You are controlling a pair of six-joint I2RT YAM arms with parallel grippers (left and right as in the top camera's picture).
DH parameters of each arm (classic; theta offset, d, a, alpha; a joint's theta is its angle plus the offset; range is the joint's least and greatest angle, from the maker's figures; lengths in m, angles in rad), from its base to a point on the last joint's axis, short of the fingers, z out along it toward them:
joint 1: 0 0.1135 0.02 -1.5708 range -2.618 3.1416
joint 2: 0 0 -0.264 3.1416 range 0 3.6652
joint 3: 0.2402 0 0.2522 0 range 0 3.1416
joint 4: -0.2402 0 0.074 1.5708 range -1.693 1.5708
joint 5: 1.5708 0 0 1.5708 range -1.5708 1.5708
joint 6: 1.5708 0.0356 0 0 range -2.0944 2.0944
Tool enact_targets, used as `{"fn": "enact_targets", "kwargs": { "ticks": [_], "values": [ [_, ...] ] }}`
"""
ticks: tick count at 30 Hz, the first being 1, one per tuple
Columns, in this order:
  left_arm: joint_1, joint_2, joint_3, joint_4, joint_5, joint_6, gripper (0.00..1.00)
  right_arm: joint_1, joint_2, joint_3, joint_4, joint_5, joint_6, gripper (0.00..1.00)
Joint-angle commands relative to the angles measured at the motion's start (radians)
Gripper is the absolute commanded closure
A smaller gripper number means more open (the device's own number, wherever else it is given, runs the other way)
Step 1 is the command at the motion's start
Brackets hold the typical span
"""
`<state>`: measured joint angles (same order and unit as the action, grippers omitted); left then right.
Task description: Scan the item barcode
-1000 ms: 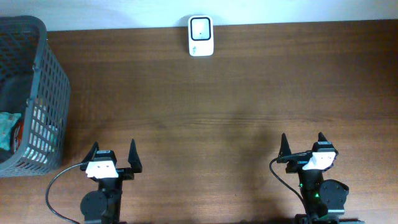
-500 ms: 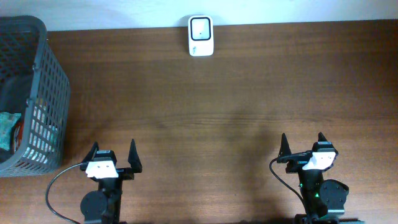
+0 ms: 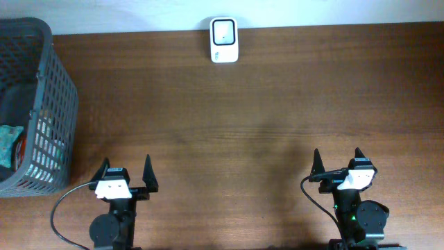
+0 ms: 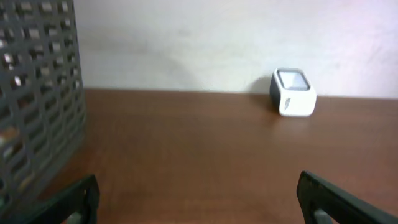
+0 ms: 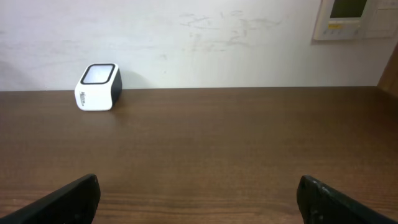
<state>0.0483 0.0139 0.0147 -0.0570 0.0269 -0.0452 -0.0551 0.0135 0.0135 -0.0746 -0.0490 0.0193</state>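
Brown wooden desk (image 3: 243, 125) runs back to a pale wall, where the white barcode scanner (image 3: 224, 40) sits at the far edge, near the middle. A grey mesh basket (image 3: 52, 90) stands at the left end, with a teal item (image 3: 7, 147) partly visible inside. Near the front edge, the left gripper (image 3: 127, 167) and right gripper (image 3: 337, 156) hover well apart, each with jaws spread wide and holding nothing.

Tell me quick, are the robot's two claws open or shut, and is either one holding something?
The left black two-finger gripper: open, holding nothing.
The right black two-finger gripper: open, holding nothing.
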Motion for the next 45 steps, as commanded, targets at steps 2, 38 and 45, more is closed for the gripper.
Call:
{"fn": "enact_targets", "kwargs": {
  "ticks": [2,38,45],
  "values": [
    [0.007,-0.009,-0.005,0.14,0.124,0.016,0.01,0.009,-0.01,-0.008,-0.003,0.005,0.004,0.01],
    [0.007,0.547,0.929,0.023,0.243,0.223,0.01,0.009,-0.01,-0.008,-0.003,0.005,0.004,0.01],
    [0.007,0.746,1.055,-0.049,0.418,0.223,0.01,0.009,-0.01,-0.008,-0.003,0.005,0.004,0.01]
  ]
}}
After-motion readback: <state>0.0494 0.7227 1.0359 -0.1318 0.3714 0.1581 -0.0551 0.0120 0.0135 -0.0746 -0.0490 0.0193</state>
